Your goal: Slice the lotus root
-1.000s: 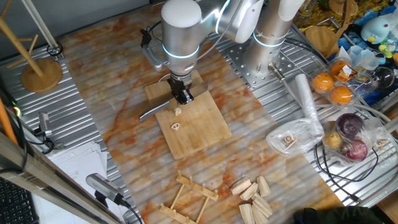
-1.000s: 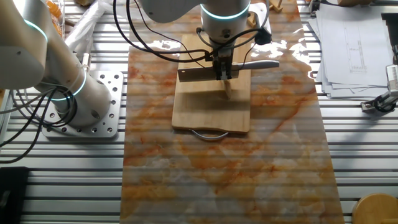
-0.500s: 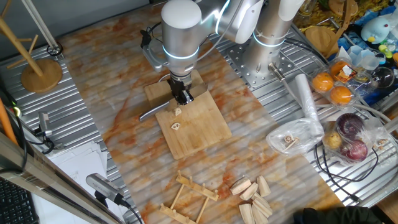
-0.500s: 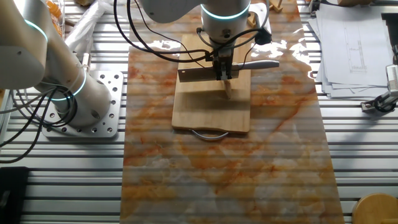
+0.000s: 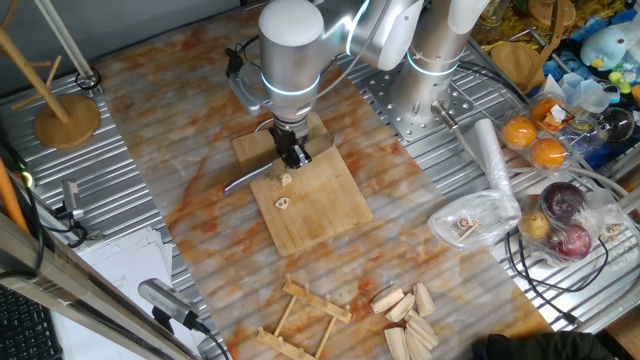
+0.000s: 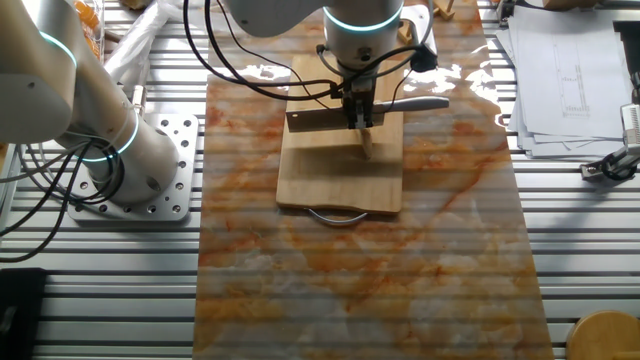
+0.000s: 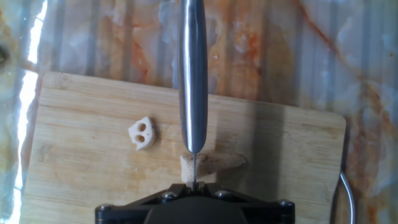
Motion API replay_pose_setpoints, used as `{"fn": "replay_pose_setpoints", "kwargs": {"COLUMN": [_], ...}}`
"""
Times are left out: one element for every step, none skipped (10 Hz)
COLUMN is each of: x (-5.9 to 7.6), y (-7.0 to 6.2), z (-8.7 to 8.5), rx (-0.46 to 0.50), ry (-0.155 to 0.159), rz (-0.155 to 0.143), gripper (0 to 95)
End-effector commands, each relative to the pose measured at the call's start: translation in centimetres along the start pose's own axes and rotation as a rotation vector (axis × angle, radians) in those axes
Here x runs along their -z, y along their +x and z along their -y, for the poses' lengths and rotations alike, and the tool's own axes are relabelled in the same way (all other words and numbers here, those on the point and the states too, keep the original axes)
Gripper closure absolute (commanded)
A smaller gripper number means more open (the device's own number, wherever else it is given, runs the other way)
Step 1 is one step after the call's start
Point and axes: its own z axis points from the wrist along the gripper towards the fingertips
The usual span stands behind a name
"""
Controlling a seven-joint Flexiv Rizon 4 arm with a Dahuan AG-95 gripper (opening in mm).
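Clearly, the hand (image 5: 291,152) was closed on the blade of a knife (image 7: 193,87), near the handle, and held it with the blade edge downward over the wooden cutting board (image 7: 292,162), which lay on the marbled tabletop (image 5: 200,130). In the hand view the blade stood directly above the lotus root (image 7: 211,164), a short pale piece that lay on the board close to the hand, and the blade crossed it near one end. One cut slice (image 7: 142,133), with small holes, lay flat on the board just beside the blade, apart from the remaining piece. From these pictures I could not tell if the edge was already inside the root or only touching its top. The main risk, in my judgement, was that nothing held the root in place: it was small and rounded, so a downward push could make it roll or slide, and the cut would then be crooked or would miss. A second risk was that the blade stood near the end of the piece, so the thin part could break or jump away instead of being cut cleanly. The root could also stick to the blade and be lifted with it. If the knife turned a little in the grip, the edge would go down slanted.
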Motion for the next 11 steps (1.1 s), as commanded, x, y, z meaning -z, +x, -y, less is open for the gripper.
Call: {"fn": "replay_pose_setpoints", "kwargs": {"x": [-0.3, -0.3, -0.3, -0.3, -0.4, -0.8, -1.9, -2.7, -3.3, -2.6, -2.3], "y": [-0.1, -0.2, -0.2, -0.2, -0.2, -0.3, -0.4, -0.5, -0.5, -0.5, -0.5], "z": [0.1, 0.1, 0.1, 0.1, 0.1, 0.2, 0.4, 0.5, 0.5, 0.5, 0.4], "rx": [0.001, 0.002, 0.002, 0.002, 0.002, 0.004, 0.004, 0.004, 0.005, 0.008, 0.008], "ry": [0.000, -0.001, -0.001, -0.001, -0.001, -0.001, 0.001, 0.001, -0.004, -0.009, -0.008], "rz": [0.002, 0.001, 0.001, 0.000, 0.000, 0.003, 0.009, 0.020, 0.029, 0.022, 0.020], "gripper": [95.0, 95.0, 95.0, 95.0, 95.0, 95.0, 95.0, 95.0, 95.0, 95.0, 95.0]}}
